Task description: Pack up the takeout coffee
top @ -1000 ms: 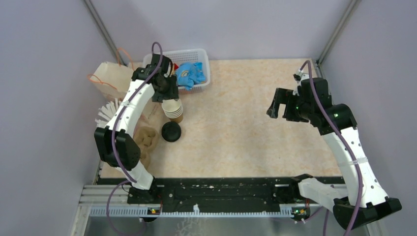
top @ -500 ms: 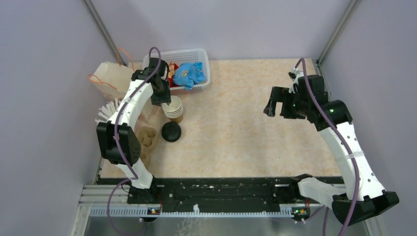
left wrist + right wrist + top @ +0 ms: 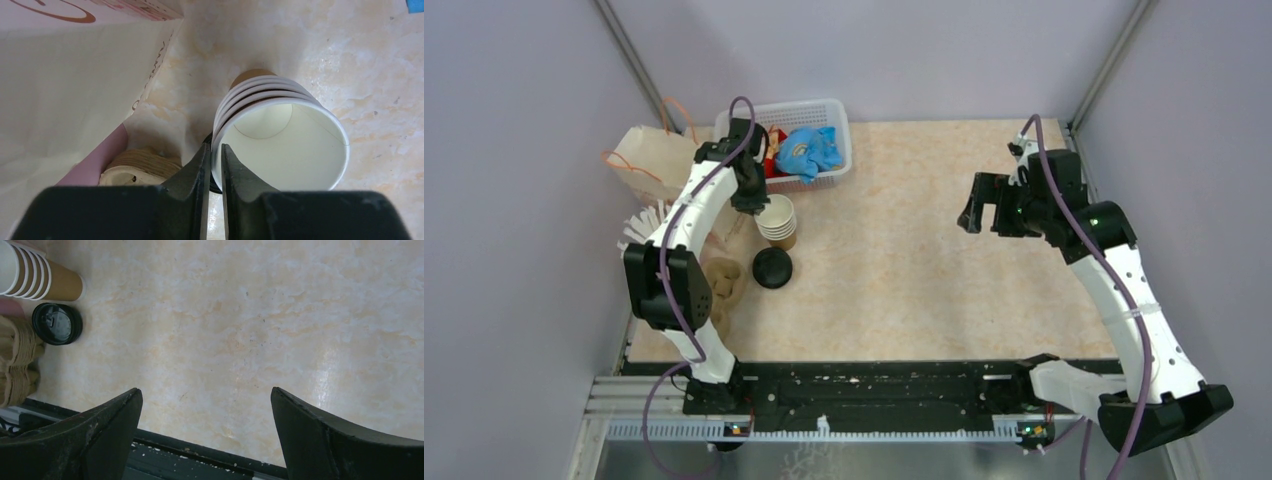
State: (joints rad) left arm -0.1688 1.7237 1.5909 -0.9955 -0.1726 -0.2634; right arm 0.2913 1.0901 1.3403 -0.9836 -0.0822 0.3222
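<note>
A small stack of loose lids shows from above as a round black disc, with no cup under it. It stands on the surface [image 3: 904, 250] left of centre, just nearer than the stack of lidless cups [image 3: 776, 222]. The left end effector [image 3: 212, 155] is clenched on the top cup's rim, one finger inside and one outside. A paper bag [image 3: 649, 160] and a white basket [image 3: 834, 108] sit beyond. The right end effector [image 3: 982, 205] hangs released, well apart, above the surface's right side.
</note>
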